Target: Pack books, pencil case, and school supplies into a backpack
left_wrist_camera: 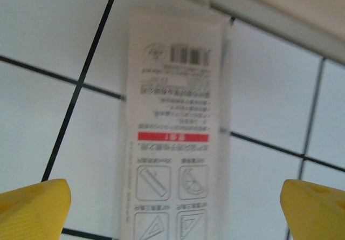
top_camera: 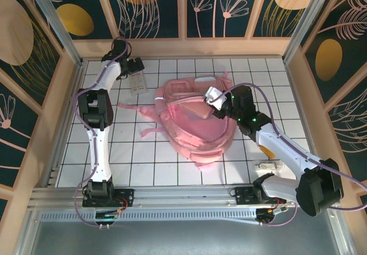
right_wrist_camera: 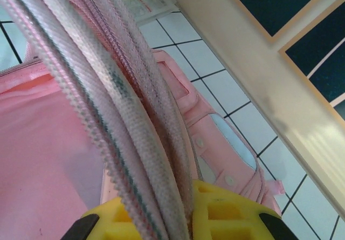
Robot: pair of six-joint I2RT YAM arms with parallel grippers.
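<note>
Left wrist view: the left gripper (left_wrist_camera: 172, 214) hangs over the clear ruler-set packet (left_wrist_camera: 173, 121), jaws spread fully wide and holding nothing. The packet lies flat on the tiled table (left_wrist_camera: 43, 29), close to the back wall. Being so thin, it may skid or buckle rather than lift if the fingers close without catching an edge. The right gripper (right_wrist_camera: 190, 213) is pinched tight on the zipper rim of the pink backpack (right_wrist_camera: 48, 143); a slip there would probably let the mouth fall shut

packet (left_wrist_camera: 172, 143) print blurred, bottom edge cropped
</note>
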